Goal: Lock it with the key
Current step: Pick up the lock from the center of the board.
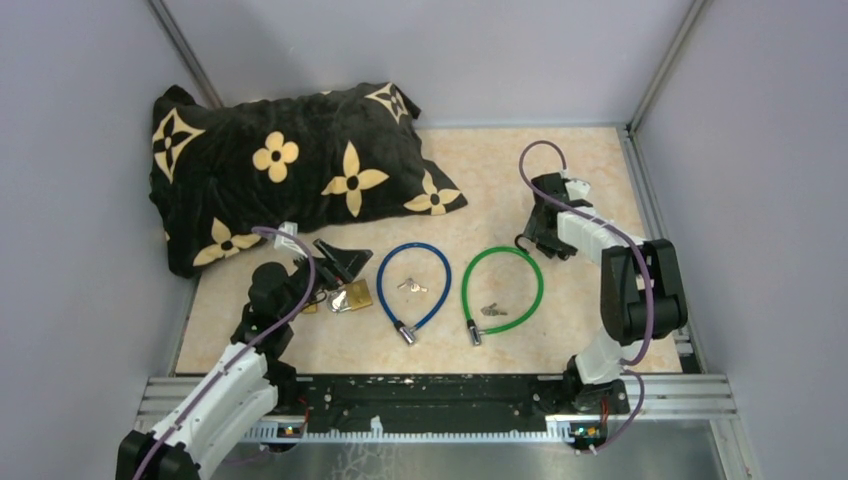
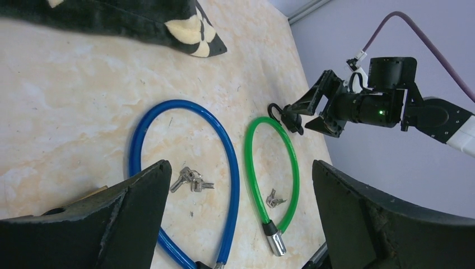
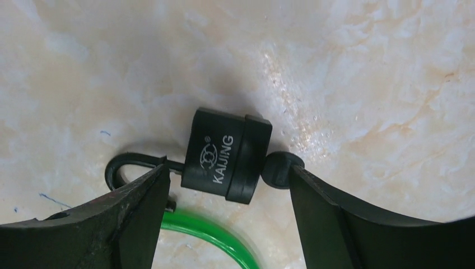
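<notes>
Right gripper (image 3: 228, 168), jaws spread and holding nothing, straddles a padlock (image 3: 227, 162) lying finger-to-finger, shackle (image 3: 129, 161) leftward, partly hidden from overhead.

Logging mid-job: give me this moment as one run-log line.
left gripper: open, empty | right gripper: open, straddling black padlock | green cable lock: beside padlock, not held

Top: high over the near edge, down onto the whole desk (image 1: 480, 170). Left wrist: low, facing the right edge. Right wrist: close above the padlock (image 3: 227, 162), green cable (image 1: 541, 287) in all three
</notes>
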Controlling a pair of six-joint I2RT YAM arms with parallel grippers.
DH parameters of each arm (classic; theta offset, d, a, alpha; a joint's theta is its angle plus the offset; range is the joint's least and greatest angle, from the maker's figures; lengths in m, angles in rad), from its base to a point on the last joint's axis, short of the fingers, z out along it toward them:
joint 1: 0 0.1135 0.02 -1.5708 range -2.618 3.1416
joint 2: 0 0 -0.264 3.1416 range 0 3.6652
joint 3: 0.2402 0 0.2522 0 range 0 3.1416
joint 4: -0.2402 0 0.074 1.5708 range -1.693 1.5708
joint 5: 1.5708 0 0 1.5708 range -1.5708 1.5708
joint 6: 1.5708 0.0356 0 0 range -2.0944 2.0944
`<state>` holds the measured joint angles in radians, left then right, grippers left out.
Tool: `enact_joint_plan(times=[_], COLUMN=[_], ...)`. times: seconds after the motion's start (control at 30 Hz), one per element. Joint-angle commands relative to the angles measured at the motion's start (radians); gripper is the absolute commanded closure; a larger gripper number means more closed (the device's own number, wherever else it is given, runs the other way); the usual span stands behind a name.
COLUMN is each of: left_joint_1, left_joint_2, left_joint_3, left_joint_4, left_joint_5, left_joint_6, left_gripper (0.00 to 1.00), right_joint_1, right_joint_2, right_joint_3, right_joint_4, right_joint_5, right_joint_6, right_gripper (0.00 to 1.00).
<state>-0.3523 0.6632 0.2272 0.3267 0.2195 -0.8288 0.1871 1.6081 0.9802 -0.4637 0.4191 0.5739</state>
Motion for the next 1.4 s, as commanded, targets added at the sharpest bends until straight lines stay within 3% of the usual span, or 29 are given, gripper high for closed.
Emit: enact_joint_plan(times=[0.0, 0.2, 0.4, 0.5, 0.63, 0.67, 0.73, 0.8, 0.9, 1.07, 1.23, 1.37], left_joint_1=[0.020, 0.029, 0.038, 0.039, 0.041, 0.041, 0.042, 0.042, 0.043, 0.042, 0.024, -0.113], left_joint_2=[-0.029, -0.023, -0.017, -0.007, -0.003, 0.000, 0.009, 0.016, 0.021, 0.057, 0.175, 0.315], left_joint_3=[-0.014, -0.026, -0.032, -0.029, -0.021, -0.022, -0.024, -0.025, -0.025, -0.043, 0.038, 0.144], left_joint_4=[-0.014, 0.009, 0.028, 0.039, 0.045, 0.047, 0.054, 0.063, 0.086, 0.274, 0.237, 0.174], left_joint_5=[-0.003, -0.001, 0.008, 0.025, 0.033, 0.033, 0.036, 0.043, 0.069, 0.271, 0.441, 0.504], left_joint_6=[0.040, 0.032, 0.029, 0.037, 0.045, 0.041, 0.029, 0.017, 0.027, 0.230, 0.483, 0.762], left_gripper=[0.02, 0.02, 0.02, 0.03, 0.03, 0.03, 0.04, 0.04, 0.06, 0.18, 0.26, 0.28], right_joint_1=[-0.002, -0.003, -0.010, -0.035, -0.038, -0.038, -0.043, -0.044, -0.044, -0.044, -0.044, -0.044], right_joint_2=[0.056, 0.133, 0.137, 0.151, 0.161, 0.162, 0.165, 0.174, 0.177, 0.115, -0.005, -0.084], right_joint_3=[0.110, 0.154, 0.079, 0.072, 0.087, 0.087, 0.087, 0.097, 0.123, 0.129, 0.072, 0.032], right_joint_4=[-0.010, -0.032, 0.008, 0.028, 0.002, 0.005, 0.021, 0.031, 0.022, 0.014, 0.061, 0.106], right_joint_5=[0.071, 0.068, 0.035, -0.044, -0.028, -0.035, -0.065, -0.087, -0.116, -0.173, -0.210, -0.259], right_joint_6=[0.007, -0.003, -0.016, -0.052, -0.097, -0.110, -0.144, -0.178, -0.230, -0.276, -0.288, -0.284], right_gripper=[0.25, 0.27, 0.28, 0.38, 0.41, 0.44, 0.61, 0.96, 1.00, 1.00, 1.00, 1.00])
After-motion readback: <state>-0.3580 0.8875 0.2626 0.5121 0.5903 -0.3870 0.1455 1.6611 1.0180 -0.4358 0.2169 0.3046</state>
